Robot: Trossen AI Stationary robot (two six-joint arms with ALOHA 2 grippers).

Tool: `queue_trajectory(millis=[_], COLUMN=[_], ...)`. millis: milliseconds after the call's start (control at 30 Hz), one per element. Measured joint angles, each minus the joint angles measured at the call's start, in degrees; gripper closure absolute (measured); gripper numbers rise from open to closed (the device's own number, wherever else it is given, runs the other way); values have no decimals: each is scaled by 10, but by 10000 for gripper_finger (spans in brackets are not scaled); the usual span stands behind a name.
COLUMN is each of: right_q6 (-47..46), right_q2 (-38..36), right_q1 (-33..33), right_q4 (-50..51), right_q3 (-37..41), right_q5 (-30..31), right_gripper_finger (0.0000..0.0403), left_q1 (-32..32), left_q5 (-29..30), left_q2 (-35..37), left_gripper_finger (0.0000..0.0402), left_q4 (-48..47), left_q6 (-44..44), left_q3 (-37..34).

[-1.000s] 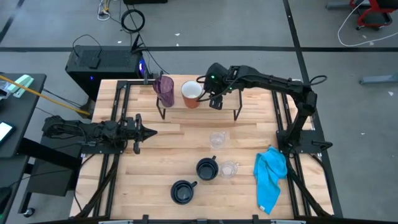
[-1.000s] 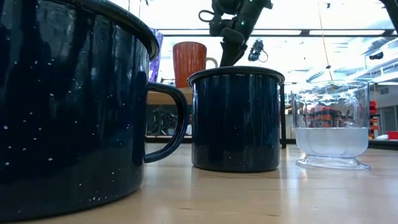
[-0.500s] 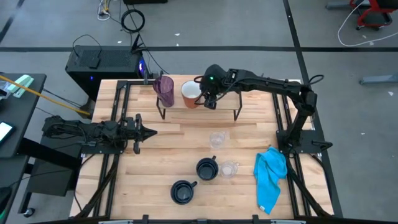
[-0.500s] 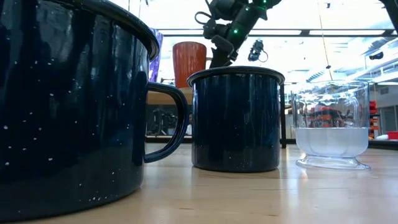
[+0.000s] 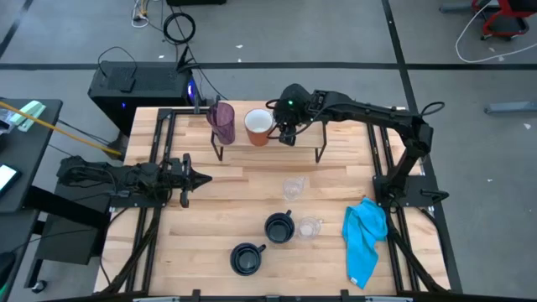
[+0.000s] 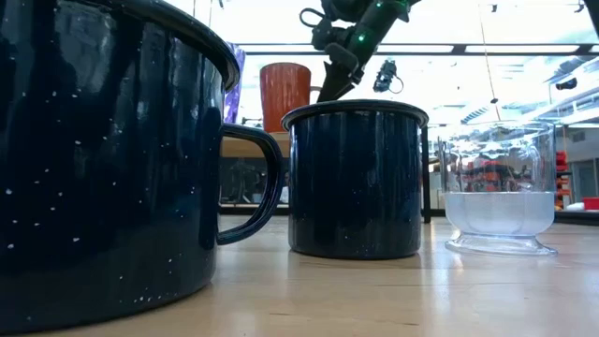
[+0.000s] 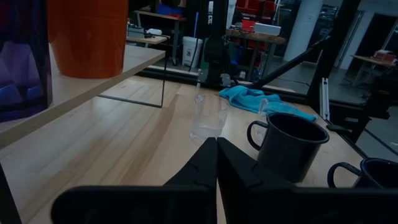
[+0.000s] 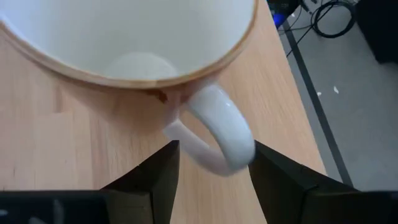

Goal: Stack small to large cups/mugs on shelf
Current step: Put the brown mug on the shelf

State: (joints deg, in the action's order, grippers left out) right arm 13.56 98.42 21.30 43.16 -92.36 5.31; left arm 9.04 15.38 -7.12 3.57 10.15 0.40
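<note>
Grey workshop floor with loose cables surrounds the butcher-block desk [image 5: 252, 180] in the high view. On the shelf [image 5: 302, 138] at the desk's far edge stand the purple tumbler [image 5: 222, 122] and, just beside it, the orange-brown mug [image 5: 258, 127]. The right end effector [image 5: 287, 135] hangs over the shelf at the mug's handle side. The left end effector [image 5: 200, 177] waits above the desk's left part, clenched and empty. A clear glass [image 5: 293, 188] stands mid-desk; two navy mugs [image 5: 278, 227] [image 5: 245, 258], a second glass [image 5: 310, 228] and a blue cloth [image 5: 366, 236] lie nearer the front.

Low view: two navy mugs [image 6: 355, 178] and a glass [image 6: 496, 192] fill the foreground; behind them the orange-brown mug [image 6: 284, 95] sits upright on the shelf, with the right arm descending beside it.

Left wrist view: the fingers [image 7: 211, 165] meet, gripping nothing; a glass [image 7: 208, 117] and a navy mug [image 7: 287, 144] stand ahead.

Right wrist view: the white handle [image 8: 214, 134] lies between the two half-open fingers [image 8: 158, 171], which stand either side without visibly pressing it. The mug appears placed rather than gripped.

Procedure, as judged: withdraw straight along the handle's line, keeping both fingers clear, so the mug does not slide or twist toward the tumbler. Then select the next cup.
</note>
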Motion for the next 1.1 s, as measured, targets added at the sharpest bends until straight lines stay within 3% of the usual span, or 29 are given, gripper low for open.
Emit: queue_trajectory(millis=[233,1100], right_q6=[-9,1], right_q2=[-3,2], right_q1=[0,34], right_q4=[58,-28], right_q3=[0,0], right_q5=[-6,10], right_gripper_finger=[216,253], left_q1=[0,0], left_q5=[0,0], left_q2=[0,0], left_gripper_finger=[383,387], left_q4=[0,0], left_q6=[1,0], left_q3=[0,0])
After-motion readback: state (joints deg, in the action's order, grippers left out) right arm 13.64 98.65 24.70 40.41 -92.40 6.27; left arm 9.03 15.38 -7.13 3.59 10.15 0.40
